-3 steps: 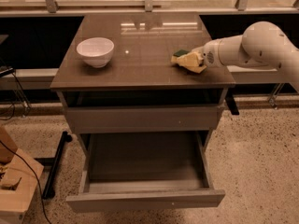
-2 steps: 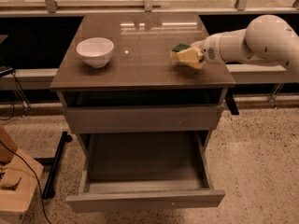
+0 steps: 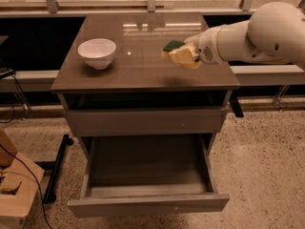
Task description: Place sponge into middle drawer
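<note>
The sponge [image 3: 177,53], yellow with a dark green top layer, is held in my gripper [image 3: 187,54] above the right half of the cabinet top, lifted clear of the surface. The white arm reaches in from the right. The gripper is shut on the sponge. The middle drawer [image 3: 148,203] is pulled open below, wide, shallow and empty, its front toward me. The top-tier drawer [image 3: 143,121] above it is shut.
A white bowl [image 3: 96,52] stands on the left of the brown cabinet top [image 3: 138,70]. A wooden object [image 3: 14,187] sits on the floor at the lower left, beside a black stand leg [image 3: 56,168]. A railing runs behind the cabinet.
My gripper has lifted the sponge off the cabinet top and carried it left and toward the front.
</note>
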